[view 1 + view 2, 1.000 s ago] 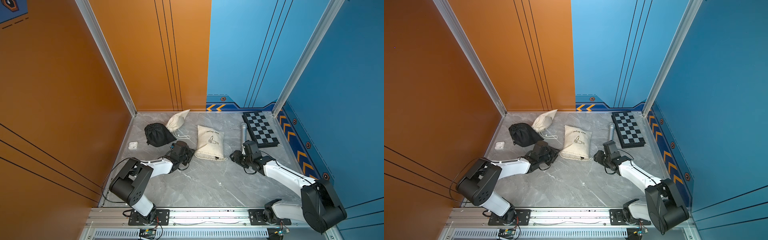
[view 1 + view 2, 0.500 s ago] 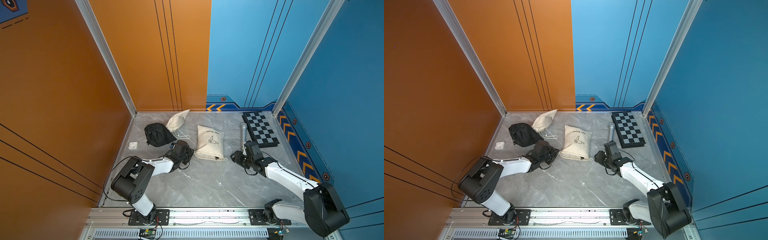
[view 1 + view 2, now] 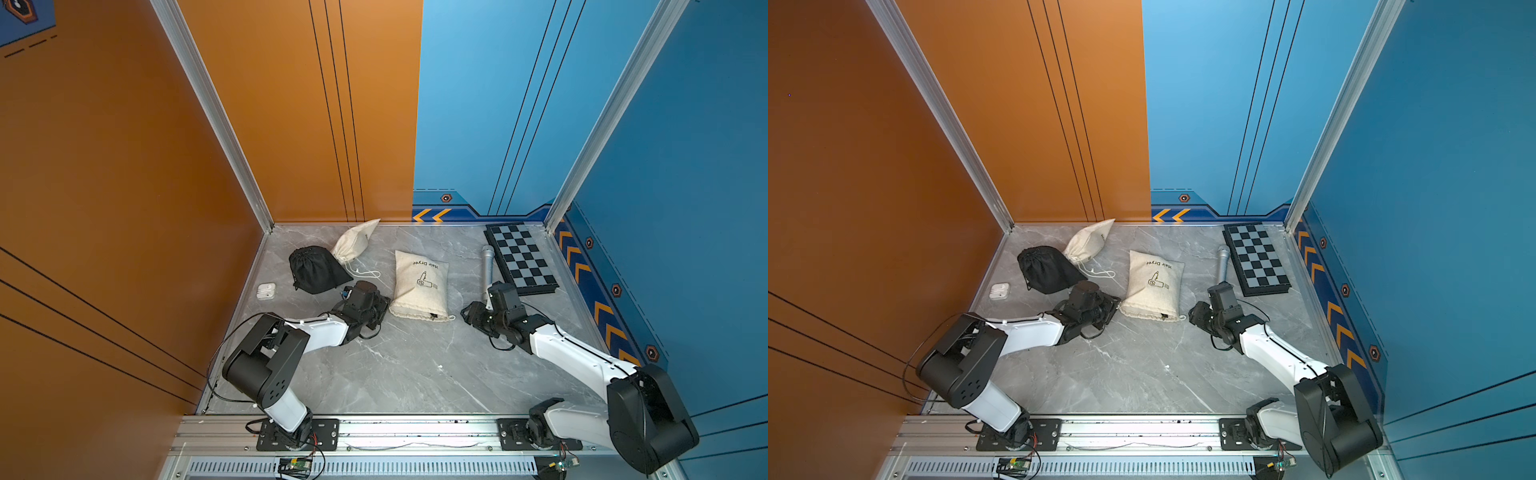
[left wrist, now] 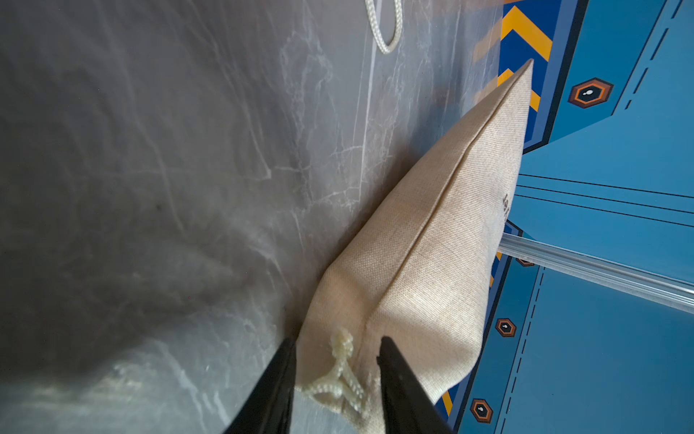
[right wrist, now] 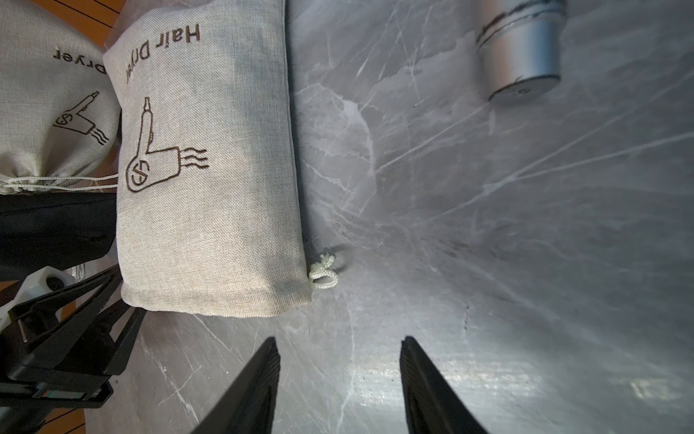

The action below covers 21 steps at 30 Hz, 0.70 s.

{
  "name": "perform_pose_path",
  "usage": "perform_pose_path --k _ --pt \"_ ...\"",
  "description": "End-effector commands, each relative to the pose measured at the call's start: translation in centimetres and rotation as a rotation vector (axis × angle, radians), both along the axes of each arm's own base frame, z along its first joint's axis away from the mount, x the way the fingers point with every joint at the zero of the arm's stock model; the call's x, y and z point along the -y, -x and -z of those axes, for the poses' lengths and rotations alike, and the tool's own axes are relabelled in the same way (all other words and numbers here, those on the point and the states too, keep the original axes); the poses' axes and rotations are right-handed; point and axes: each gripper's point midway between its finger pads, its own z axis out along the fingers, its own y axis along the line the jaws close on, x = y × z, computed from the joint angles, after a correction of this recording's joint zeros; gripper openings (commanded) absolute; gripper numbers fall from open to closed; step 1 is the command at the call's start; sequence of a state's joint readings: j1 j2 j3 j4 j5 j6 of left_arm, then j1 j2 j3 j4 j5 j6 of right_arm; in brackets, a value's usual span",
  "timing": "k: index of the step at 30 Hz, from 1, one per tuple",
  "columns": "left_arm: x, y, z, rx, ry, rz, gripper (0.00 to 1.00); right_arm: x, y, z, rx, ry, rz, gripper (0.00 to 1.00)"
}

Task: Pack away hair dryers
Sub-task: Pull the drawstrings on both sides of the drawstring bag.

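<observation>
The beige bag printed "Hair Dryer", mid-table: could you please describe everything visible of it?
The beige bag is woven cloth, bulging, printed with "Hair Dryer" and a dryer drawing. It lies flat on the grey table, print up, hemmed mouth toward the robot, with a knotted white cord at each near corner. The left gripper straddles one knot, jaws open.

Grey marbled worktop (image 3: pixel 395 374), shown in both top views. Between left end effector (image 3: pixel 384 305) and right end effector (image 3: pixel 467 316): beige printed bag (image 3: pixel 422 286), lying flat, one mouth corner at the left end effector's tips, the other corner apart from the right.

Just beyond the right end effector: grey microphone (image 3: pixel 486 266), lying lengthwise, and chessboard (image 3: pixel 521 257) flat just beside it, on the side away from the left end effector.

Beyond the left end effector: black drawstring bag (image 3: pixel 316 270), then second beige bag (image 3: pixel 353 245) against it, white cord (image 3: pixel 365 272) trailing on the stone.

Outward of the left end effector, near the worktop edge: white earbud case (image 3: pixel 266 291).
</observation>
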<state>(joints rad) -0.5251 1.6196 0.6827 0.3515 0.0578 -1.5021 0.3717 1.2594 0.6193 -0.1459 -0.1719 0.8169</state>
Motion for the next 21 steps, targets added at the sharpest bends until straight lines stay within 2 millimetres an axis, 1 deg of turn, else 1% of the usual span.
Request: perform_pose_path --k 1,4,8,12,18,21 --pt "-0.42 0.23 -0.36 0.002 0.009 -0.043 0.37 0.38 0.33 0.22 -0.006 0.001 0.007 0.54" --pt "-0.78 0.03 -0.25 0.0 0.008 -0.066 0.31 0.35 0.36 0.26 -0.007 0.0 0.006 0.54" --pt "-0.7 -0.12 0.09 -0.005 0.0 -0.064 0.26 0.45 0.4 0.17 -0.004 -0.001 0.009 0.54" --pt "-0.68 -0.07 0.49 -0.015 -0.003 -0.066 0.22 0.48 0.4 0.16 -0.003 -0.001 0.011 0.54" --pt "-0.57 -0.12 0.17 -0.002 -0.007 -0.062 0.23 0.58 0.54 0.33 -0.006 0.002 0.012 0.54" --pt "-0.41 -0.15 0.23 -0.002 -0.011 -0.057 0.18 0.53 0.58 0.42 -0.009 0.0 0.011 0.54"
